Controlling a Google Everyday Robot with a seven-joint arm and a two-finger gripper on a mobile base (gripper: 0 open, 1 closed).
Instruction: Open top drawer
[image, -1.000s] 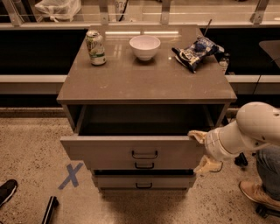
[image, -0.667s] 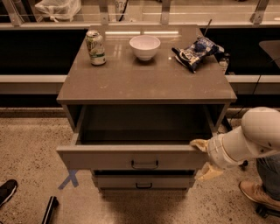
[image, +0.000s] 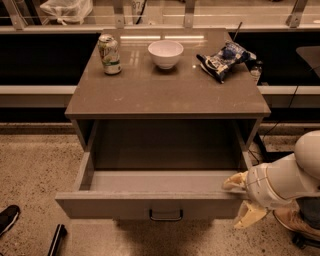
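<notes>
- Wide grey-beige top drawer (image: 125, 206) with small black loop handle (image: 166, 216) stands pulled far out.
- Cream two-finger gripper (image: 236, 202) at its right front corner, fingers spread astride the panel.

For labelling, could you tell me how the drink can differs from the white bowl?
The green-and-white metal drink can is tall, narrow and printed; the white round bowl is low, wide and plain. The can stands left of the bowl. Both sit upright on the cabinet top. The gripper is at the open top drawer's front right corner.
</notes>
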